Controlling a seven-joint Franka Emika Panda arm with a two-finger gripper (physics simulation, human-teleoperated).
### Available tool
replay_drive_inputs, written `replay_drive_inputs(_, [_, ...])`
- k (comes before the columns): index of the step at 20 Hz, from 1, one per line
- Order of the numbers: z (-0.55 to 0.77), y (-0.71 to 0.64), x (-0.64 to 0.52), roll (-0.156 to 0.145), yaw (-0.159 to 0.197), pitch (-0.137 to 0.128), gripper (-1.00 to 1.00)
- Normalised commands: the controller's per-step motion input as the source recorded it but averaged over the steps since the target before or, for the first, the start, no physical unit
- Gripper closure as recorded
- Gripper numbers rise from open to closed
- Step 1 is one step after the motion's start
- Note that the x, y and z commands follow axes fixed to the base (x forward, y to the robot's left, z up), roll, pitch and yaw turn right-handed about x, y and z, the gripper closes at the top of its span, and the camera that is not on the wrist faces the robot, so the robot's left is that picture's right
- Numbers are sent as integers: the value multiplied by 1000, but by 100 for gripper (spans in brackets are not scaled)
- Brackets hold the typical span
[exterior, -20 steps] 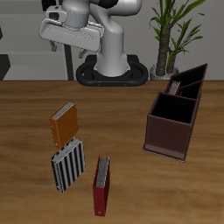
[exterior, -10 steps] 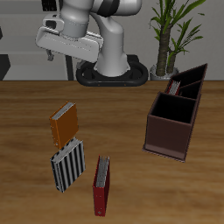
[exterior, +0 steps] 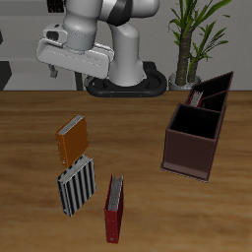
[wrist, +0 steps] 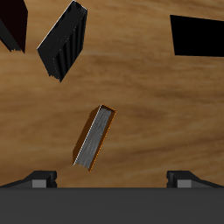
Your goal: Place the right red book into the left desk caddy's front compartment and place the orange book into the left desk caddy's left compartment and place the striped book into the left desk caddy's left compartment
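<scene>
The orange book (exterior: 71, 141) stands upright on the table, and the striped book (exterior: 75, 185) stands just nearer the front edge. My gripper (exterior: 54, 71) hangs open and empty, high above and behind the orange book. The wrist view looks down on the orange book (wrist: 94, 137) and the striped book (wrist: 63, 39), with my gripper (wrist: 112, 180) well above both. The dark reddish-brown left desk caddy (exterior: 219, 89) stands on the right. A small bright-red book (exterior: 197, 97) stands inside it at its end nearer the table's middle.
The caddy's front compartment is a dark reddish-brown box (exterior: 194, 143). A longer dark red book (exterior: 114, 209) stands near the front edge beside the striped book. A potted plant (exterior: 192, 39) and the robot base (exterior: 126, 79) stand at the back.
My hand has come down and forward from the back toward the orange book. The books and caddy have not moved.
</scene>
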Motion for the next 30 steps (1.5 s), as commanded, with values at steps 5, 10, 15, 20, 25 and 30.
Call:
replay_drive_inputs(5, [-212, -67, 176, 68, 17, 32, -100])
replay_drive_inputs(10, [-187, -63, 132, 91, 46, 26, -100])
replay_drive_inputs(15, [-74, -95, 81, 37, 13, 10, -100])
replay_drive_inputs(20, [-137, -116, 41, 1, -22, 17, -100])
replay_drive_inputs(25, [-220, -115, 7, 3, -15, 10, -100])
replay_drive_inputs(30, [-189, 1, 62, 8, -54, -13, -100])
